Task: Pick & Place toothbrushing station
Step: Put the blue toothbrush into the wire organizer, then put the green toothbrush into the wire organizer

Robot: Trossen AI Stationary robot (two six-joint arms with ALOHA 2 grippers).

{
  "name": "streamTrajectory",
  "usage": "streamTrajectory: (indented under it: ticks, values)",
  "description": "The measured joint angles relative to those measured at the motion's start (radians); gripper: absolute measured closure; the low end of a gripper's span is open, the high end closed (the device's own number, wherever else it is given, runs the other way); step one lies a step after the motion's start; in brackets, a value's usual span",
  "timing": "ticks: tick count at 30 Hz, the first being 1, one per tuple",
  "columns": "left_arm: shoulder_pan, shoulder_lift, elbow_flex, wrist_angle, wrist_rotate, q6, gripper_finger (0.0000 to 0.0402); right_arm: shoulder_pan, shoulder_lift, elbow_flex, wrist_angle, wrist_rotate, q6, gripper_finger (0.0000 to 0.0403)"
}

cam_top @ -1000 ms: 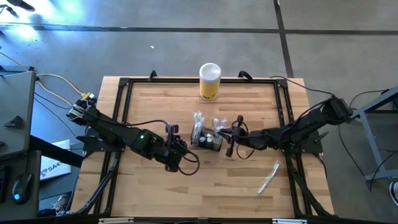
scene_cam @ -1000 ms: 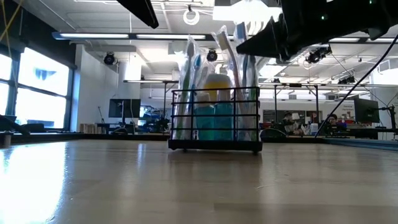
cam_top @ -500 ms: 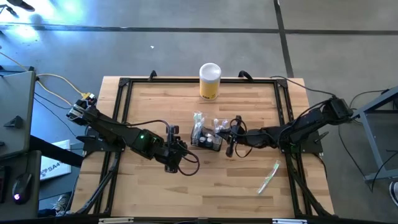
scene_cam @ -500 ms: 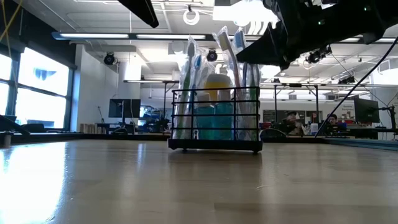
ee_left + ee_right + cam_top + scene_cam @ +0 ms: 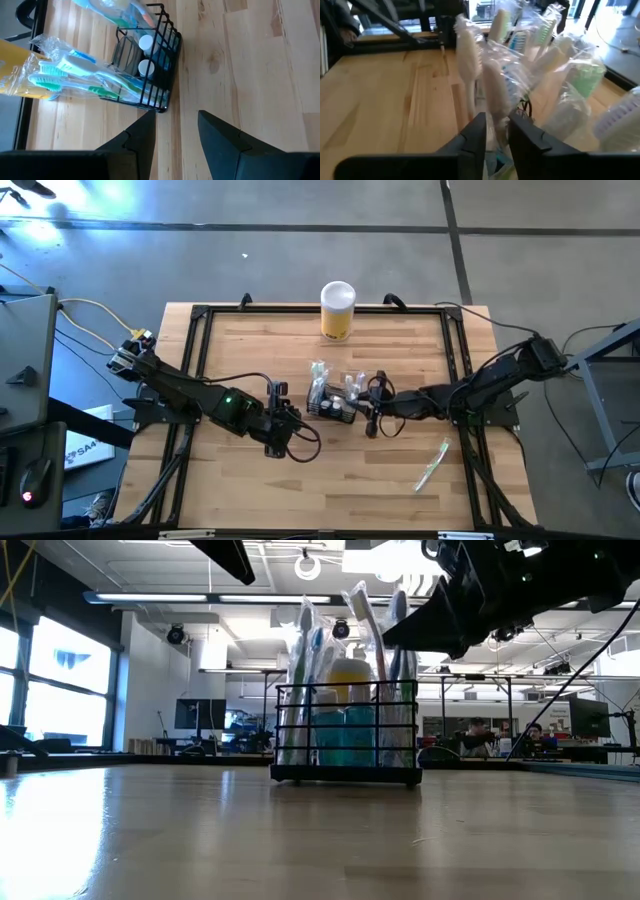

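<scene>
The black wire-mesh caddy (image 5: pixel 330 404) stands on its base mid-table, filled with plastic-wrapped toothbrushes and teal bottles; it also shows in the low view (image 5: pixel 345 730) and the left wrist view (image 5: pixel 150 75). My right gripper (image 5: pixel 366 408) is at the caddy's right end, opening around a wrapped white toothbrush (image 5: pixel 490 90) that stands in the caddy. My left gripper (image 5: pixel 286 416) hovers open and empty just left of the caddy, and its own view (image 5: pixel 175 135) shows it above the table. My right gripper (image 5: pixel 497 137) is parting its two fingers around the wrapped toothbrush's handle (image 5: pixel 496 116). The fingers come nearly level from the table's right and lie across the toothbrush. The toothbrush stands about upright at the caddy's right end (image 5: pixel 397 660), head up.
A taller yellow cylinder with a white lid (image 5: pixel 338 310) stands at the far edge. One more wrapped toothbrush (image 5: pixel 432 465) lies on the table near the right front. A black frame (image 5: pixel 200 330) runs around the tabletop.
My right gripper has come down a little at the caddy's right end. The toothbrush it is letting go of has come more upright at the caddy's right end. The caddy has stayed in place.
</scene>
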Motion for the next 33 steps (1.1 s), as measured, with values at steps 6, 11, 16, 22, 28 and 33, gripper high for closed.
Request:
streamTrajectory:
  ticks: [6, 11, 16, 22, 28, 33]
  values:
    - [0.0, 0.0, 0.0, 0.0, 0.0, 0.0, 0.0261, 0.02, -0.002, -0.002, 0.063, 0.003, -0.054, 0.0289]
    - [0.0, 0.0, 0.0, 0.0, 0.0, 0.0, 0.0261, 0.048, -0.003, -0.002, 0.107, 0.035, -0.12, 0.0227]
    - [0.0, 0.0, 0.0, 0.0, 0.0, 0.0, 0.0261, 0.096, -0.033, -0.002, 0.109, 0.188, -0.22, 0.0172]
    - [0.0, 0.0, 0.0, 0.0, 0.0, 0.0, 0.0261, 0.207, -0.108, -0.001, 0.17, 0.292, -0.352, 0.0149]
    - [0.0, 0.0, 0.0, -0.001, 0.031, -0.011, 0.0261, 0.366, -0.185, -0.001, 0.18, 0.448, -0.486, 0.0149]
    - [0.0, 0.0, 0.0, -0.001, 0.094, -0.057, 0.0261, 0.495, -0.243, -0.001, 0.115, 0.586, -0.371, 0.0149]
